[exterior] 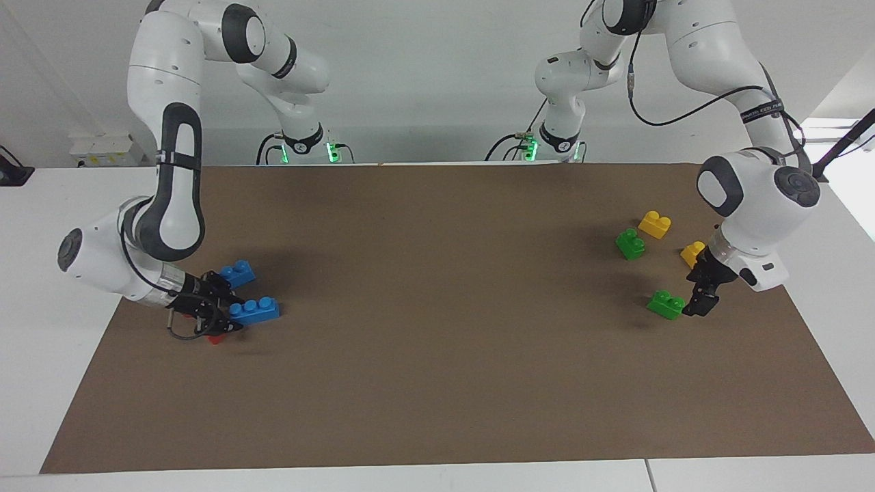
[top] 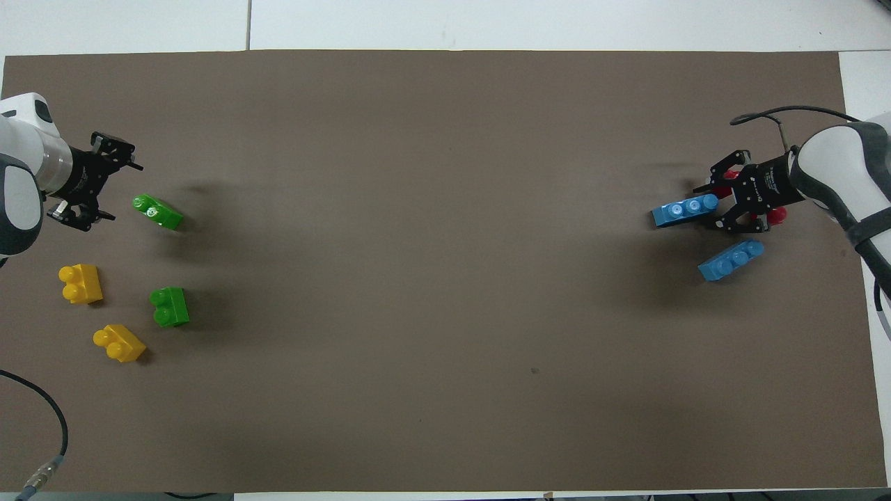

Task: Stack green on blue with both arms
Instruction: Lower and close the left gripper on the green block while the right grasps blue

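1. The left hand (exterior: 703, 305) is seen low beside a green brick (exterior: 666, 304) at the left arm's end of the bench (exterior: 437, 383); its fingers are spread and nothing is held.
2. The right hand (exterior: 229, 316) is set at one end of a blue brick (exterior: 253, 310) lying on the bench; whether the brick is pinched cannot be told.
3. A second blue brick (exterior: 237, 272) lies nearer the robots; a red brick (exterior: 216, 337) lies under the right hand.

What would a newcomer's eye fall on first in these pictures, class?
Two big white arms bend low at each end of the brown mat. The right gripper is at a blue brick; the left gripper, open, is beside a green brick, with yellow bricks nearby.
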`<action>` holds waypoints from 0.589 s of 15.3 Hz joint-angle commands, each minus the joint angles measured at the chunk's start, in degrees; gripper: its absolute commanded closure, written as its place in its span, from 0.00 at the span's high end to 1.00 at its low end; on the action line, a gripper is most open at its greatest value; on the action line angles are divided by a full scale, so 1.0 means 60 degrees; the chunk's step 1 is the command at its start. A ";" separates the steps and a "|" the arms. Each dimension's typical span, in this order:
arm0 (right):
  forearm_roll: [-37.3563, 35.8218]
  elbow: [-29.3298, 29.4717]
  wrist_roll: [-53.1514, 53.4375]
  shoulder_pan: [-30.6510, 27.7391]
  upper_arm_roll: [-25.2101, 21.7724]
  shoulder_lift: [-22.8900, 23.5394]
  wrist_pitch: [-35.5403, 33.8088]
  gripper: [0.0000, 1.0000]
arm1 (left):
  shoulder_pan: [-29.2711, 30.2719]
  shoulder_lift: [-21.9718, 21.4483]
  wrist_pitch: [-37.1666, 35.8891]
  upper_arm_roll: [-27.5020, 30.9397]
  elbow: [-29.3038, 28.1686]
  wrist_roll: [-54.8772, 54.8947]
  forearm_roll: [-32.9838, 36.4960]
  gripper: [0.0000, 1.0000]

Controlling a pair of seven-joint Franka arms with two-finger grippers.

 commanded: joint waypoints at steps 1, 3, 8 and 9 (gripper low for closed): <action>0.0322 -0.0395 -0.0307 -0.0113 0.0076 -0.0264 0.0270 0.52 | 0.0137 0.0466 0.0529 -0.0052 0.0202 0.0084 0.0139 1.00; 0.0322 -0.0395 -0.0307 -0.0084 0.0090 -0.0264 0.0357 0.43 | 0.0137 0.0541 0.0779 -0.0052 0.0057 0.0084 0.0124 1.00; 0.0308 -0.0395 -0.0336 0.0004 0.0090 -0.0249 0.0489 0.08 | 0.0122 0.0570 0.1482 -0.0052 -0.0632 -0.0018 0.0110 1.00; 0.0307 -0.0381 -0.0510 0.0019 0.0105 -0.0249 0.0533 0.00 | 0.0122 0.0556 0.1527 -0.0052 -0.0749 -0.0019 0.0110 1.00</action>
